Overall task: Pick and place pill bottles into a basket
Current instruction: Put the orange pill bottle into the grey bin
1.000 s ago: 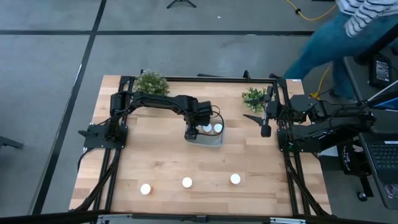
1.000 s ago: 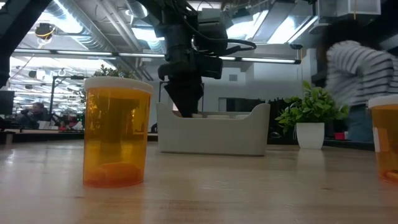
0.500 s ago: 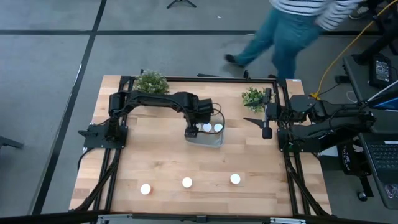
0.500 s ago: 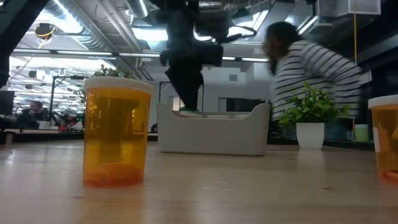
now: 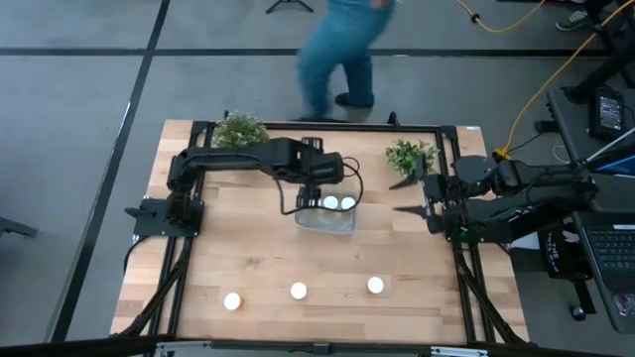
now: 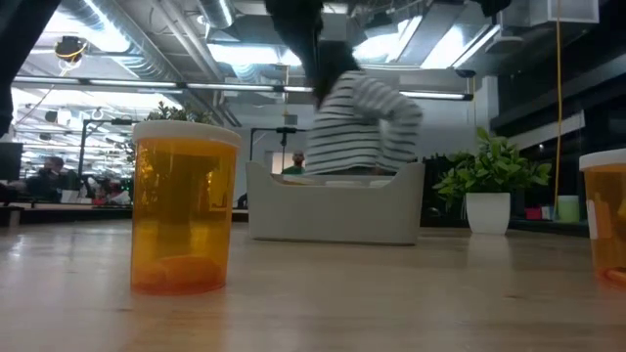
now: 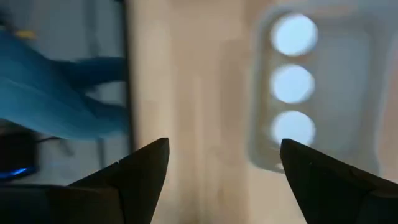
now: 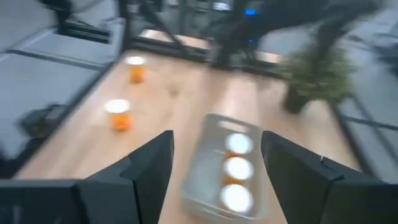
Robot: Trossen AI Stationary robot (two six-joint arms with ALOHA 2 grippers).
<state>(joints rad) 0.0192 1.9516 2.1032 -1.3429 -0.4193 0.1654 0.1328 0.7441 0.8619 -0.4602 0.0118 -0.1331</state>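
A pale grey basket [image 5: 325, 218] sits mid-bench with three white-capped bottles [image 7: 293, 81] in a row inside. Three more bottles [image 5: 299, 291] stand in a line along the near edge of the bench [image 5: 248, 248]. The left pincer [image 7: 221, 168] hangs above the basket's edge, released and empty. The right pincer [image 8: 214, 165] waits at the right side, also released. A person [image 5: 342, 45] walks past behind the bench.

In the low view, the basket [image 6: 337, 215] wall is hiding its bottles; the picture's edge is cutting off another bottle [image 6: 606, 220].
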